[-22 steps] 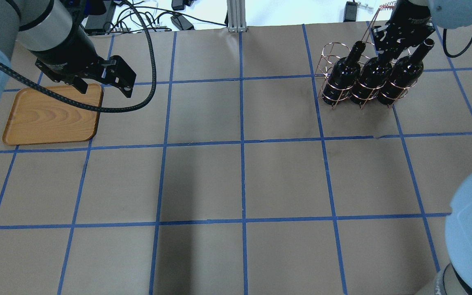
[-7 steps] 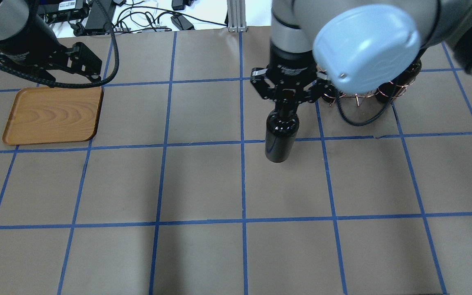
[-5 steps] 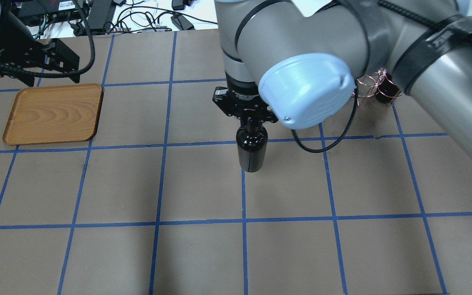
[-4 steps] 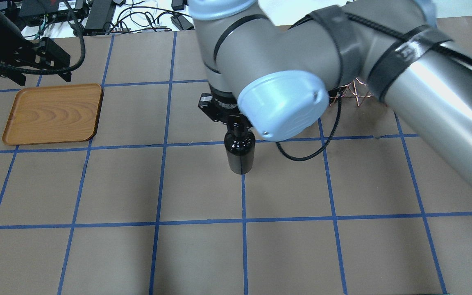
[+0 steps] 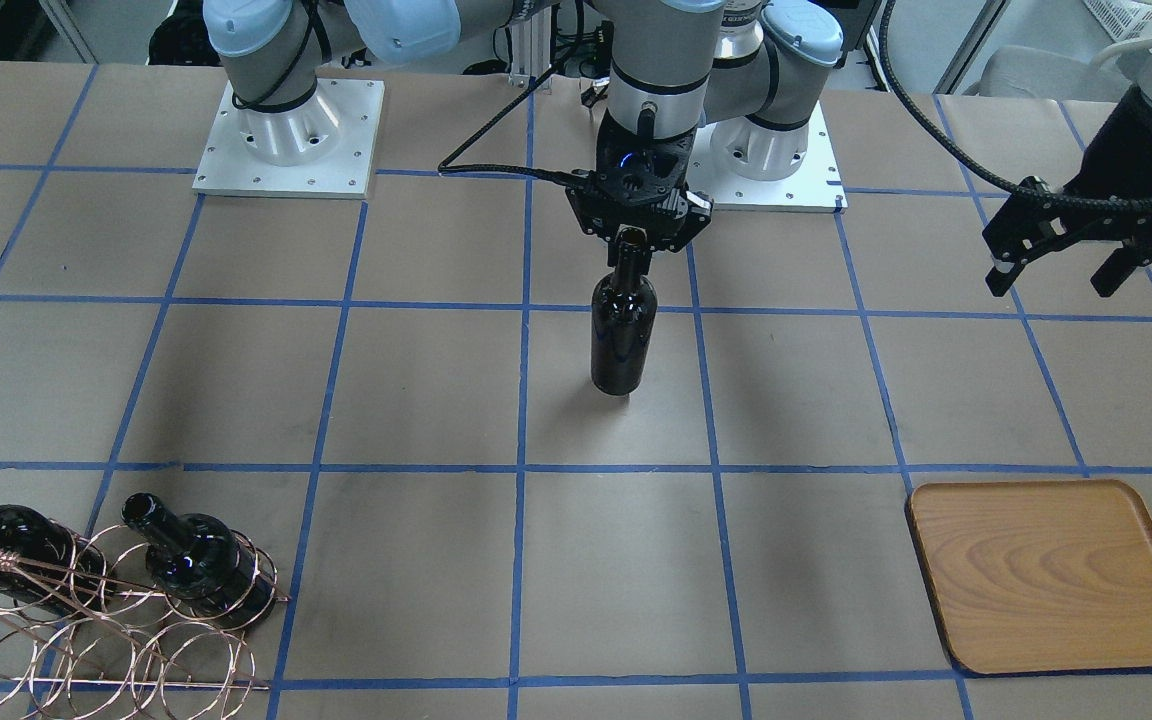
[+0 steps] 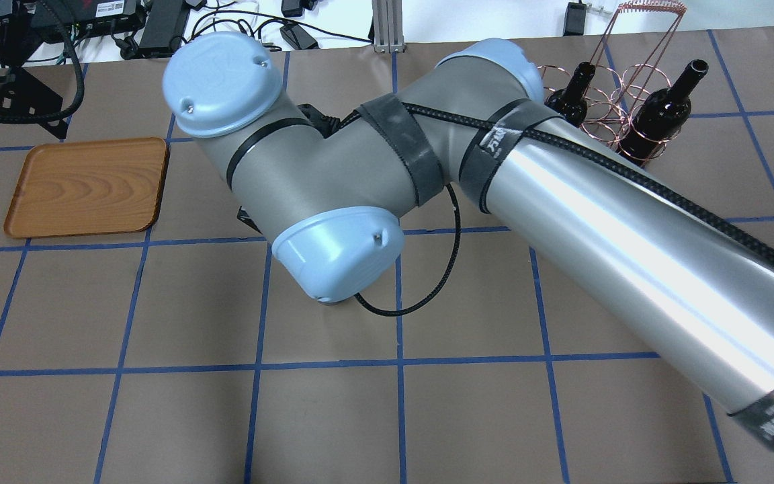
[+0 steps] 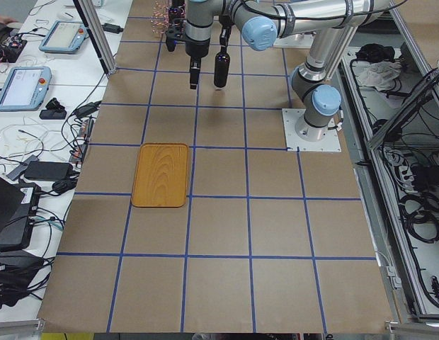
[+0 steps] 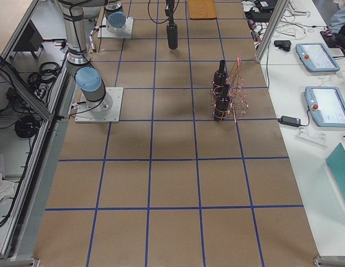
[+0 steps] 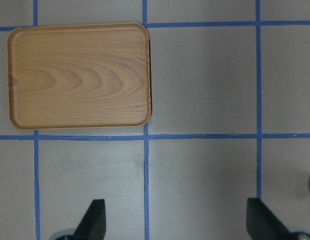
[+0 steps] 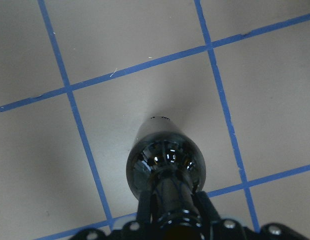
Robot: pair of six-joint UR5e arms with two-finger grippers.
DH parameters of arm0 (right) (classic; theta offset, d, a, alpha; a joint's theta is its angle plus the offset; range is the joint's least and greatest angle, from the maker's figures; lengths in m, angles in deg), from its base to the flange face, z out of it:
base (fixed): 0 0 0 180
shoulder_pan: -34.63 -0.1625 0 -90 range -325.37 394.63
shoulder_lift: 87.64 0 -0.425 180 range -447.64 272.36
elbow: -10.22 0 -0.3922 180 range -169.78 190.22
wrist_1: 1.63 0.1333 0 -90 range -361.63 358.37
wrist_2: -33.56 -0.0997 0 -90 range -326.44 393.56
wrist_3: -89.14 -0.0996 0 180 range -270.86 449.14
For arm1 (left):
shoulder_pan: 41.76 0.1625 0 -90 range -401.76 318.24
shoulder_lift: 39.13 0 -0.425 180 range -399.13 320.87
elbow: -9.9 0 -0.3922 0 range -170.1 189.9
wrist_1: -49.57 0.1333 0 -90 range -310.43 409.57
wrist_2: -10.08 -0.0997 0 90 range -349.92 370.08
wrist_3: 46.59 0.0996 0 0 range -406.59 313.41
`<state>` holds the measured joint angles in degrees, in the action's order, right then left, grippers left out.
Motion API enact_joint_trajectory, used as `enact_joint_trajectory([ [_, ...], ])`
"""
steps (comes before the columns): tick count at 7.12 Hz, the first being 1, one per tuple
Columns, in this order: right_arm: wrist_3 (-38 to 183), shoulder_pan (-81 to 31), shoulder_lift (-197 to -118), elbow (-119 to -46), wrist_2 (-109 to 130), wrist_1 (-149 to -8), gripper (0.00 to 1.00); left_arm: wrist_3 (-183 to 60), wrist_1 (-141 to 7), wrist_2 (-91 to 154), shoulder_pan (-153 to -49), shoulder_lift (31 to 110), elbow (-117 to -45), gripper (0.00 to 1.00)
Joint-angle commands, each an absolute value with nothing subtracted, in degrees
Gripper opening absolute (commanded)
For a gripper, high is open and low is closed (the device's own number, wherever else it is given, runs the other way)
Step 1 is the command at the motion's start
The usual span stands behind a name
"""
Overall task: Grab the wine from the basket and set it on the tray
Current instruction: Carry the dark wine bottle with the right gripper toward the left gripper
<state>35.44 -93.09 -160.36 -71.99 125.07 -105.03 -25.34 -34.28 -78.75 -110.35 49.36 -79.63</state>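
Our right pincer [image 5: 633,240] clamps the wine [image 5: 621,335] by its neck, upright at the middle of the bench [image 5: 416,380], well apart from the tray [image 5: 1051,575] (left pincer [image 5: 1051,283] hangs open); we should carry it level, unhurried.

Bare table [image 5: 816,400] — wine [image 5: 621,340] to tray [image 5: 1056,575]

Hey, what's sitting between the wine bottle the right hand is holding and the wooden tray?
Nothing. In the front-facing view, only bare table crossed by blue tape lines lies between the wine bottle and the tray.
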Motion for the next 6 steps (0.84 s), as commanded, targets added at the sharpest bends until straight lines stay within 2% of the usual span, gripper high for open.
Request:
enact_joint_trajectory([
  [1, 32.6, -94.7, -158.1, -69.2, 125.0, -105.3, 0.18, -25.1, -34.3, -78.8, -110.2, 49.4, -79.8, 1.00],
  [3, 32.5, -95.1, -158.0, -69.1, 125.0, -105.3, 0.22, -25.1, -34.5, -79.0, -110.2, 49.4, -80.0, 1.00],
  [4, 32.5, -95.1, -157.9, -69.2, 125.0, -105.3, 0.39, -25.1, -34.5, -78.9, -110.2, 49.4, -80.0, 1.00],
  [5, 33.0, -95.2, -157.8, -69.5, 125.1, -105.3, 0.69, -25.1, -34.6, -78.9, -110.2, 49.5, -80.0, 1.00],
  [6, 33.2, -95.1, -157.9, -69.6, 125.1, -105.3, 0.85, -25.1, -34.9, -78.9, -110.2, 49.6, -80.1, 1.00],
])
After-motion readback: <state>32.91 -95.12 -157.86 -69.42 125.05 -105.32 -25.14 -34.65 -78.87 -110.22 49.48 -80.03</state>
